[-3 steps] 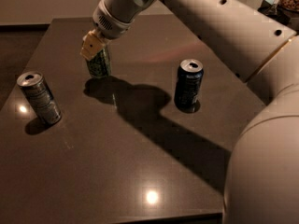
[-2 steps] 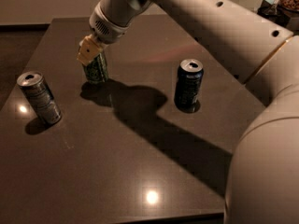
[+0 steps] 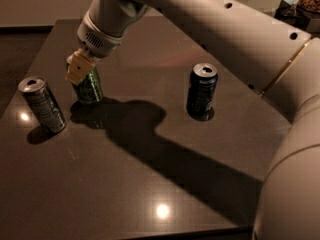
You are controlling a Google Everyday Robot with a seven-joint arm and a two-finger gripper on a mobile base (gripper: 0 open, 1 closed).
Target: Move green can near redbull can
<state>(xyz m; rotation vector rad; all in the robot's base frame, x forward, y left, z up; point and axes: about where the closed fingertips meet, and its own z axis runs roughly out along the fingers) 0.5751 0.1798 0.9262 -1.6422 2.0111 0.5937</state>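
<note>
The green can (image 3: pixel 90 89) has a green patterned label and stands upright at the left of the dark table (image 3: pixel 150 184). My gripper (image 3: pixel 80 70) comes down from above and is shut on the can's top; one tan fingertip (image 3: pixel 76 73) shows on its left side. I cannot tell whether the can rests on the table or hangs just above it. The redbull can (image 3: pixel 43 105), slim and silver-grey, stands upright a short gap to the left and front of the green can.
A dark blue can (image 3: pixel 201 91) stands upright at the middle right of the table. My arm (image 3: pixel 225 29) crosses the upper right and casts a broad shadow (image 3: pixel 150 134) over the table's middle. The table's left edge lies close to the redbull can.
My gripper has carried the green can to the left and toward the front, closer to the redbull can. The other two cans have not moved.
</note>
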